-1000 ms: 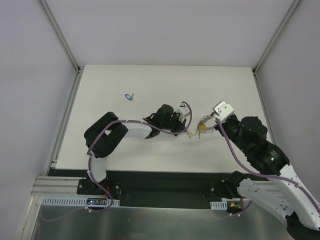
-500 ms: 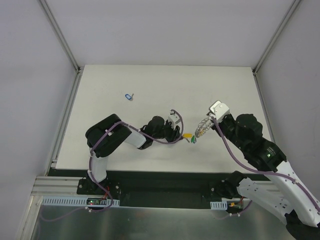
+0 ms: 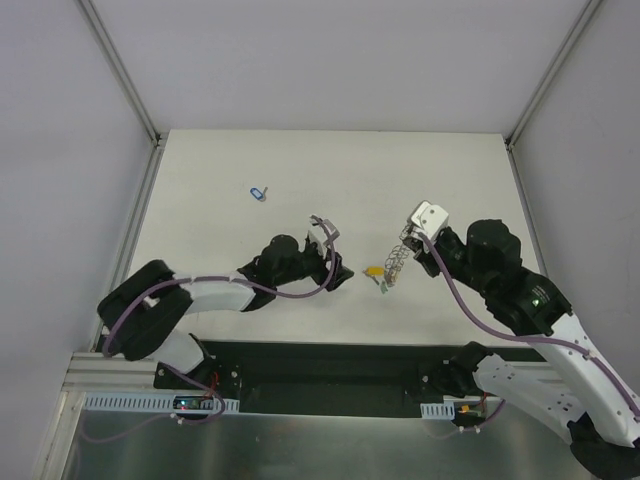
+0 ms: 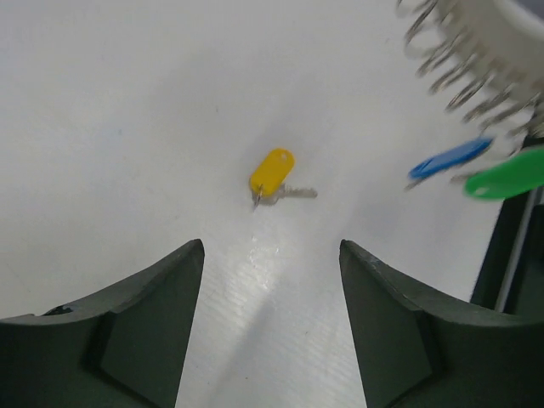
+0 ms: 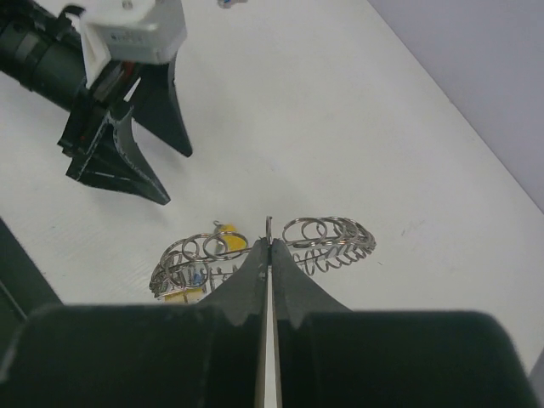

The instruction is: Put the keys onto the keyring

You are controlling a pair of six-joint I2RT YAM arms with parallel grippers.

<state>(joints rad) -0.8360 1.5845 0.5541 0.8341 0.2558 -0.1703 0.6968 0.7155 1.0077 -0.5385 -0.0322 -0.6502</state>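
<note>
The keyring (image 5: 327, 240), a flat disc edged with silvery wire loops, stands on edge above the table with my right gripper (image 5: 269, 244) shut on its rim. It also shows as the keyring (image 3: 397, 255) in the top view. A blue-tagged key (image 4: 450, 159) and a green-tagged key (image 4: 507, 174) hang from its loops. A yellow-tagged key (image 4: 272, 174) lies loose on the table, just left of the ring. My left gripper (image 4: 270, 246) is open and empty, a short way to the left of that yellow key (image 3: 374, 270). Another blue-tagged key (image 3: 258, 192) lies far off at the back left.
The white table (image 3: 450, 180) ends in a black strip (image 3: 320, 355) along the near edge. Grey walls with metal corner posts (image 3: 120, 70) close in the back and both sides.
My left gripper has opened and drawn back to the left, leaving the yellow-tagged key on the table. The right gripper, with the keyring, has shifted slightly left.
</note>
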